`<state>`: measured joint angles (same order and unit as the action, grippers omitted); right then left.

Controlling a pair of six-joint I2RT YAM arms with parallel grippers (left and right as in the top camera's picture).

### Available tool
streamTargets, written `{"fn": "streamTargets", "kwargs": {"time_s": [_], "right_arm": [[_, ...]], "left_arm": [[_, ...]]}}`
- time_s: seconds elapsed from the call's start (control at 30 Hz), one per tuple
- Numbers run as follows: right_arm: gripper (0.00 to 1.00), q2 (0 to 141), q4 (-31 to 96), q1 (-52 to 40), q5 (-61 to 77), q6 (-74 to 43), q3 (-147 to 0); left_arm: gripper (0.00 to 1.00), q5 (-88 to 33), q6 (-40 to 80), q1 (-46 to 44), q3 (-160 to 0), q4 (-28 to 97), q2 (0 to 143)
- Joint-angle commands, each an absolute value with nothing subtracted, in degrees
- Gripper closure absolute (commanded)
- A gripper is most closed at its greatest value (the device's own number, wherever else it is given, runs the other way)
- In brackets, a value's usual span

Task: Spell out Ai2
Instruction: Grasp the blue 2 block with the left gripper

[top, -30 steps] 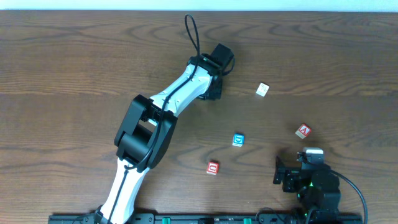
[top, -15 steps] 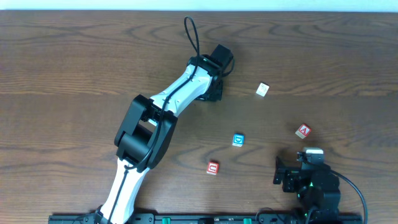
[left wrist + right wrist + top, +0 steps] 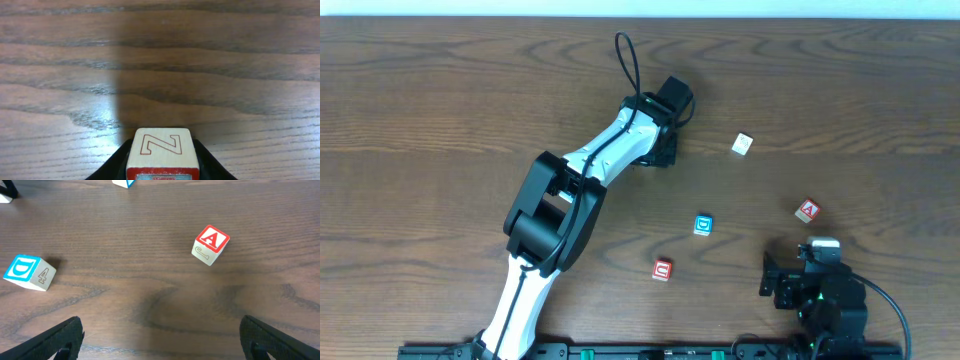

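Observation:
My left gripper [image 3: 161, 159] is opening around a pale wooden block [image 3: 160, 144] with a red-outlined character that reads as N or a turned 2, and a red front face. In the overhead view this gripper [image 3: 661, 150] is at the upper middle of the table and hides its block. A red A block [image 3: 808, 211] lies at the right and also shows in the right wrist view [image 3: 211, 244]. My right gripper [image 3: 160, 342] is open and empty, near the front right edge [image 3: 782, 282], short of the A block.
A blue block [image 3: 703, 225] with D and 4 lies mid-table, also in the right wrist view [image 3: 30, 273]. A red block [image 3: 662, 270] lies nearer the front. A white block [image 3: 742, 144] lies right of the left gripper. The left arm [image 3: 555, 215] crosses the table diagonally.

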<state>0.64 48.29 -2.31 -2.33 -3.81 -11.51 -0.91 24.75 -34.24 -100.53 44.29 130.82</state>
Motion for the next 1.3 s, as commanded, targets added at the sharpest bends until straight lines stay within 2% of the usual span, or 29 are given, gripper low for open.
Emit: {"fn": "streamTargets", "kwargs": {"time_s": [0.0, 0.17, 0.57, 0.7, 0.83, 1.07, 1.27], "right_arm": [[0.01, 0.32, 48.56, -1.89, -2.09, -3.14, -10.9], [0.01, 0.32, 48.58, -1.89, -2.09, -3.14, -10.9], [0.01, 0.32, 48.58, -1.89, -2.09, -3.14, -10.9], [0.01, 0.32, 48.58, -1.89, -2.09, -3.14, -10.9], [0.01, 0.32, 48.58, -1.89, -2.09, -3.11, -10.9], [0.01, 0.32, 48.58, -1.89, -2.09, -3.14, -10.9], [0.01, 0.32, 48.58, -1.89, -2.09, -3.14, -10.9]], "left_arm": [[0.56, -1.78, 25.3, -34.26, -99.48, 44.34, 131.22], [0.45, -1.8, 25.3, -34.15, -99.48, 44.49, 131.22], [0.48, 0.21, 22.33, -31.11, -107.09, 46.13, 129.99], [0.42, 1.76, 22.28, -28.73, -111.77, 45.34, 129.54], [0.42, 4.97, 22.26, -27.03, -112.66, 41.34, 129.64], [0.54, 5.04, 22.22, -25.89, -112.66, 34.83, 131.48], [0.46, 4.91, 21.91, -26.26, -112.66, 35.73, 135.35]]}}
